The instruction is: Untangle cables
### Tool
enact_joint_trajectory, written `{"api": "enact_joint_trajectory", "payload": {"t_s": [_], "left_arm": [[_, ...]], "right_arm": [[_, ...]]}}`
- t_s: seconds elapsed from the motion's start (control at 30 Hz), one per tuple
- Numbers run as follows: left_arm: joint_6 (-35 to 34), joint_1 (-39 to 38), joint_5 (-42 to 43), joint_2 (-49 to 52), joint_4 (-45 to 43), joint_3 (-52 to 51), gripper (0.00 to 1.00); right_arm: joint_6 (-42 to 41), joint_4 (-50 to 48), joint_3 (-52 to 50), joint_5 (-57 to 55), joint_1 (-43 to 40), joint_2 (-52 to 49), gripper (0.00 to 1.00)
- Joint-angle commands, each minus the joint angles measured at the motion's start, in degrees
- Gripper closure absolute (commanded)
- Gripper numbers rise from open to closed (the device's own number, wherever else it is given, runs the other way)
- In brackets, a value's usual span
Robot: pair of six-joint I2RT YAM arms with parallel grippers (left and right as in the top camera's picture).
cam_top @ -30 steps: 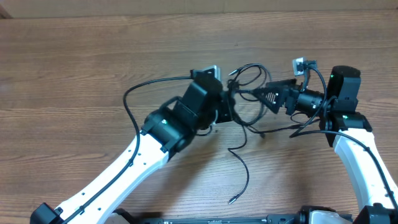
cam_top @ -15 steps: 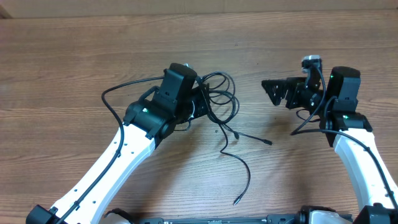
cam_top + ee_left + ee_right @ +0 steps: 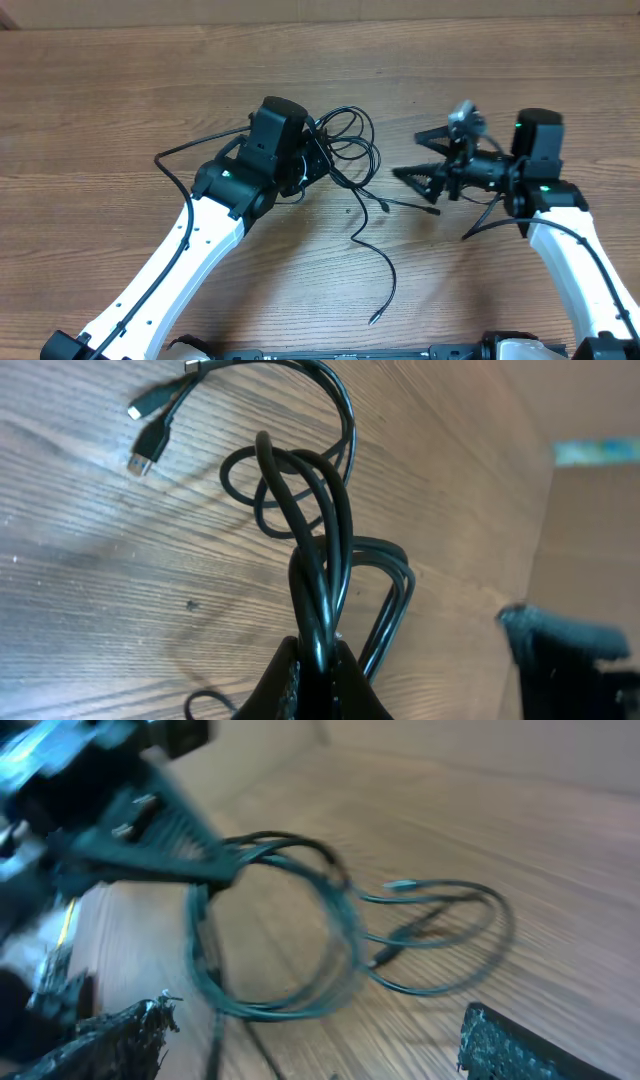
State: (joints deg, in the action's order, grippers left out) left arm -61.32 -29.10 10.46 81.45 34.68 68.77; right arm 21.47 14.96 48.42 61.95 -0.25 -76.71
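cables [image 3: 345, 150]: looped bundle at tabletop [image 3: 120, 90] centre, loose ends trailing toward you | your left gripper [image 3: 312, 162]: clamped on the bundle | your right gripper [image 3: 410, 153]: jaws apart, empty, near the loops

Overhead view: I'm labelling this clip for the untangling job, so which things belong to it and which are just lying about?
Belong to the job:
- the cables, bundled and clamped in the left hand
- the right hand, open and holding nothing

Just there:
- the wooden table
- the arms' own black wires
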Motion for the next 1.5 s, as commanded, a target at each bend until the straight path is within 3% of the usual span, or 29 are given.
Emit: {"api": "enact_joint_trajectory", "payload": {"t_s": [0.0, 0.37, 0.47, 0.7, 1.1, 1.47], "left_arm": [[-7.2, 0.7, 0.1, -1.3, -0.2, 0.5, 0.96], [-11.2, 1.4, -0.2, -1.3, 0.9, 0.5, 0.96], [-13.5, 2.3, 3.2, -1.3, 2.0, 0.5, 0.96], [-19.2, 4.8, 5.1, -1.3, 6.3, 0.5, 0.96], [-22.5, 5.1, 10.0, -1.3, 8.4, 0.5, 0.96], [-22.5, 5.1, 9.9, -1.2, 13.7, 0.5, 0.96]], "right_arm": [[4.5, 0.0, 0.7, -2.2, 4.5, 2.3, 0.08], [4.6, 0.6, 0.7, -24.8, 19.1, 4.2, 0.12], [4.5, 1.2, 0.7, -34.4, 23.3, 4.7, 0.14], [3.9, 1.5, 0.7, -49.9, 30.8, 4.7, 0.28], [2.1, 1.4, 0.7, -53.8, 33.3, 4.7, 0.63], [0.3, 1.3, 0.7, -53.8, 33.3, 4.7, 0.86]]}}
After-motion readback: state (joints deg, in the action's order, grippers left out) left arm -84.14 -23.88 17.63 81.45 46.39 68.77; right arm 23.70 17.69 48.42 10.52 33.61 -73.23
